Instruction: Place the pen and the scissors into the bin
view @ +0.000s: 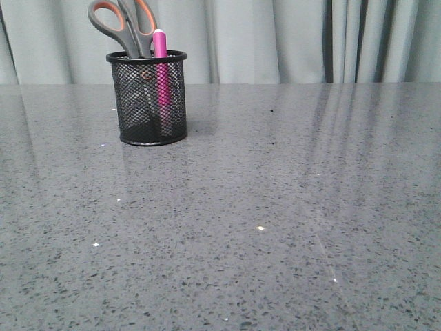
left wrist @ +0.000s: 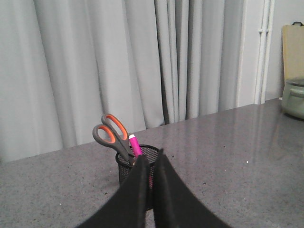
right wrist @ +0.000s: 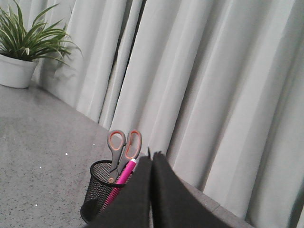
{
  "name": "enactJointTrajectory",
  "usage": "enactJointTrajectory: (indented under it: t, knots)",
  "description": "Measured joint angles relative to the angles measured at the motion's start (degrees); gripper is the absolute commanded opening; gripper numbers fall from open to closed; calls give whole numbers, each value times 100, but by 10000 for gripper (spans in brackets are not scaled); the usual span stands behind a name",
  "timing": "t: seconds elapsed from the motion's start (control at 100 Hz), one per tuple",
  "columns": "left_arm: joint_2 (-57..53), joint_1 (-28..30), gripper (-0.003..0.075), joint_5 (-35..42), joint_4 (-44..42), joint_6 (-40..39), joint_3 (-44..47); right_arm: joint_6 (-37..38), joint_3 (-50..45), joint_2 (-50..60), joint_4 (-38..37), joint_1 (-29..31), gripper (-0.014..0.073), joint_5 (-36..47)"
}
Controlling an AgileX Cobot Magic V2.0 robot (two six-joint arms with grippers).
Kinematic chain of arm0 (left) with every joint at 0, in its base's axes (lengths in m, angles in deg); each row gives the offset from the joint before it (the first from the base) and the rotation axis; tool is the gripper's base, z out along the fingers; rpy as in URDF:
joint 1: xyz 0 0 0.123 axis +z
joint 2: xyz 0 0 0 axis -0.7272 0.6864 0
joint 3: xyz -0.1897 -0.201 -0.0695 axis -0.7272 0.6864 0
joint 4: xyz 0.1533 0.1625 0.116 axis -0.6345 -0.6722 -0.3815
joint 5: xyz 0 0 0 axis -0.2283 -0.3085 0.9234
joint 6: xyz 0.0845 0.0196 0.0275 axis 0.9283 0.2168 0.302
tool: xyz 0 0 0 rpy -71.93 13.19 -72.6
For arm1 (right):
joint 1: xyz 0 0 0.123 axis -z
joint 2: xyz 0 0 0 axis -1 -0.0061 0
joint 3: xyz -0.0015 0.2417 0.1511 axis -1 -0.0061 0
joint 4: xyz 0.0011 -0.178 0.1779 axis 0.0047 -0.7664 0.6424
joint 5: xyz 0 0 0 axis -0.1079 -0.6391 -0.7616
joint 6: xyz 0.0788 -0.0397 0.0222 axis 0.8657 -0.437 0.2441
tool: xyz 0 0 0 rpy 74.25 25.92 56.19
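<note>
With both closed, empty end effectors [left wrist: 151,164] [right wrist: 152,161] retracted, the top-heavy grey orange-looped scissors [view: 127,24] and magenta pen [view: 161,72] could tip the black mesh bin [view: 147,96].

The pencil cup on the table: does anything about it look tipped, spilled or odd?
Nothing stands out. The bin stands upright on the table, with the scissors blades-down and the pen inside it.

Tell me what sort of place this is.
Probably an indoor office or lab test area: a speckled grey stone-look table, pale curtains behind it, a potted plant, and a mesh bin holding scissors and pen.
</note>
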Motion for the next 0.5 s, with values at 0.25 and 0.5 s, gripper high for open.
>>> enactJointTrajectory:
  t: [0.25,0.5]
  knots:
    - [0,0,-14,0,223,-89,168,0,-660,1415,60,0,-68,-462]
    - [0,0,-14,0,372,-92,168,0,-821,1751,82,0,-68,-509]
